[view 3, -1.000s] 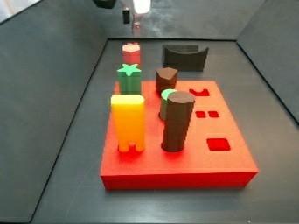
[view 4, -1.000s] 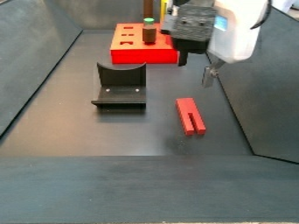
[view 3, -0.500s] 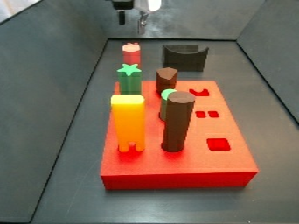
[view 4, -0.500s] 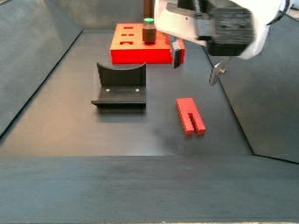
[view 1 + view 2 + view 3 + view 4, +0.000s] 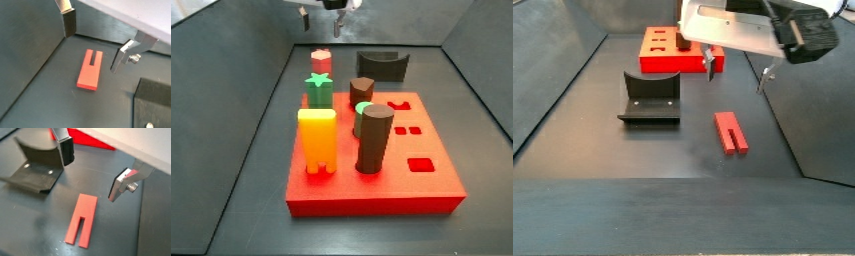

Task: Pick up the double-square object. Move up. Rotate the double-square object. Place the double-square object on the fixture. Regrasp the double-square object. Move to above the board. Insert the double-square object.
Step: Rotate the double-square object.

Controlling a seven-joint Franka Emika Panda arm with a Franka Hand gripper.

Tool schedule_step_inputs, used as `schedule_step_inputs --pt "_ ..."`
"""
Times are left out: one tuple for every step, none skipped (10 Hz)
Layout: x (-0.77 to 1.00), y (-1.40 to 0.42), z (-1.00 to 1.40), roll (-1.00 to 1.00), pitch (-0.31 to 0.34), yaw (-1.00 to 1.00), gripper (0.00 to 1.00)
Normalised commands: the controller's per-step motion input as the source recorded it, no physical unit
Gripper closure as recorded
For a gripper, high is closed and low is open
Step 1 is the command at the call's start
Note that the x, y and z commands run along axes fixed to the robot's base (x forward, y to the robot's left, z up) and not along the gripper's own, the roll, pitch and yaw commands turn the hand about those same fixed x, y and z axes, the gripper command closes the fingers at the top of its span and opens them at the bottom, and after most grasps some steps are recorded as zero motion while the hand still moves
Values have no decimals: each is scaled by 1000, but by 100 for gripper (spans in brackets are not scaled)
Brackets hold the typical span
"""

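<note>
We are holding our gripper (image 5: 735, 68) up in the air, jaws spread wide apart with nothing between them. In a side view, our white wrist housing is sitting at about one o'clock of the frame, and the two fingers (image 5: 711, 63) are hanging straight down from it, one toward nine o'clock and its mate toward three. In both wrist views we are seeing the gripper (image 5: 93, 37) (image 5: 92, 168) from above: one finger is showing its dark pad (image 5: 67, 152), the opposite finger is showing its silver plate (image 5: 124, 53) with a screw. In a side view only the fingertips of the gripper (image 5: 322, 7) are peeking in at twelve o'clock.
</note>
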Motion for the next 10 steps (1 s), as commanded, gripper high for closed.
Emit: schedule_step_inputs --pt "37 -1 -22 6 -49 1000 0" --pt "36 -1 -22 7 -57 1000 0" --pt "35 -1 -23 9 -79 1000 0" --pt "34 -1 -23 9 -81 860 0" --pt "32 -2 -25 9 -79 523 0" --pt "30 -2 -26 9 -78 336 0" --pt "0 0 -1000 0 0 0 0" --pt "1 0 -1000 0 -1 -60 0" --pt "17 -1 -1000 -6 -24 -59 0" --pt "21 3 -1000 -17 -30 -48 0"
